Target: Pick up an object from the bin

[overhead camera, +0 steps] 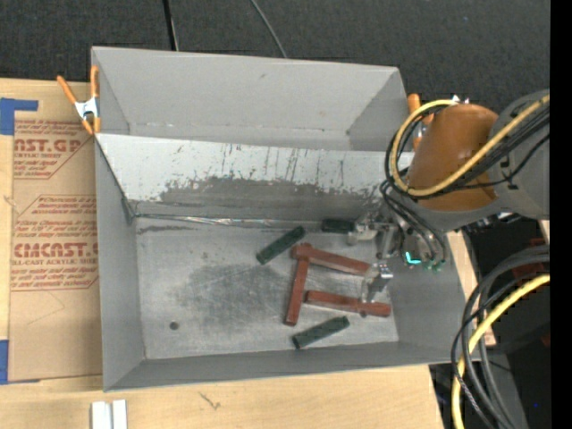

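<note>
Approach looks to be the step in hand: the hand [380, 280] sits low in the bin [206, 293], toward 3 o'clock of its floor. From the hand, the upper red bar [332, 259] runs off toward 10 o'clock. The lower red bar [344, 303] lies at its 7 o'clock, with its right end just beneath the hand. A third red bar [294, 298] lies crosswise at 9 o'clock and seems to touch both. No bar appears lifted, and I cannot tell whether the hand is released or clenched. A green bar [281, 245] lies farther out at 10 o'clock, a second green bar [321, 331] at 7 o'clock past the red ones, and a dark bar [338, 226] at 11 o'clock by the back wall. The next move probably calls for settling on one red bar's end, closing across its narrow width and lifting straight up, since the touching neighbours could be dragged along.
</note>
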Action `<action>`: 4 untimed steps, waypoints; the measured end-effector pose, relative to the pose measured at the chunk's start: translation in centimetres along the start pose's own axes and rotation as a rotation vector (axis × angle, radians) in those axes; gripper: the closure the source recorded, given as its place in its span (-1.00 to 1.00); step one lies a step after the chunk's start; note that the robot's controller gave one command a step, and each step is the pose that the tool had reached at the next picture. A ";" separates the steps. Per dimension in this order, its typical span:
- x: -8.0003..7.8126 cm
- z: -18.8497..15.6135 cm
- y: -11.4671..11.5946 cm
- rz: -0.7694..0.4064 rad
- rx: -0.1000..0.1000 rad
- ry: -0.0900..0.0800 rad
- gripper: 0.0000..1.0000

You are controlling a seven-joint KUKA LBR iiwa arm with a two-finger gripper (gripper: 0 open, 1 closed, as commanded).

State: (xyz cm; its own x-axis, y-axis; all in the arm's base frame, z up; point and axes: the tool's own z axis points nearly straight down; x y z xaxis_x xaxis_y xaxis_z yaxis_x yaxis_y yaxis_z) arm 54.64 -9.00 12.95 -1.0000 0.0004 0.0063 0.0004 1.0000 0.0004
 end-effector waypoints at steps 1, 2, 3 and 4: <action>-0.2 -0.4 0.0 -0.001 0.001 -0.007 -1.00; -3.4 5.4 -0.8 -0.034 0.003 -0.013 1.00; -3.4 5.4 -0.8 -0.034 0.003 -0.013 1.00; -2.0 -9.5 -2.2 -0.070 0.002 -0.010 1.00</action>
State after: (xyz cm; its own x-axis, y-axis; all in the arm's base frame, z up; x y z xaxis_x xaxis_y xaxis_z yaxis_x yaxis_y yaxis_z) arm 56.71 -11.16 22.47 -0.9976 -0.0698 -0.0036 -0.0698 0.9976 -0.0011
